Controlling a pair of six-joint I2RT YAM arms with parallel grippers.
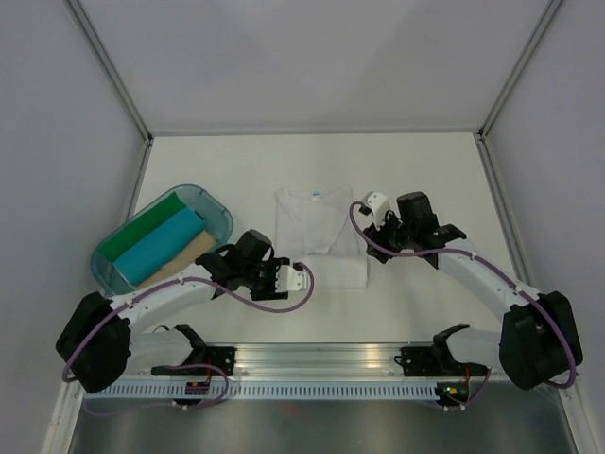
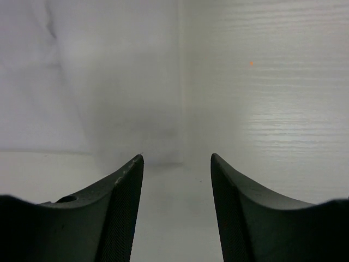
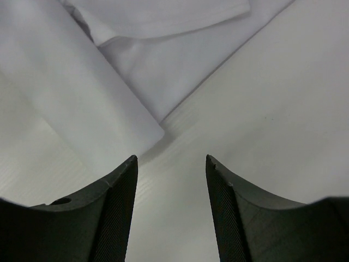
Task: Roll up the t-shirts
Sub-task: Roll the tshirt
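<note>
A white t-shirt (image 1: 319,236) with a small blue neck label (image 1: 315,193) lies folded flat at the table's middle. My left gripper (image 1: 301,277) is open and empty at the shirt's near left corner. In the left wrist view its gripper (image 2: 177,159) faces pale cloth (image 2: 98,82) on the left and bare table on the right. My right gripper (image 1: 371,216) is open and empty beside the shirt's right edge. In the right wrist view its gripper (image 3: 172,161) sits just short of a corner of the shirt (image 3: 82,76). Green (image 1: 142,230), light blue (image 1: 166,245) and tan (image 1: 196,252) rolls lie in a tub.
The translucent teal plastic tub (image 1: 216,207) stands at the left of the table. White enclosure walls ring the table on three sides. A metal rail (image 1: 321,357) with the arm bases runs along the near edge.
</note>
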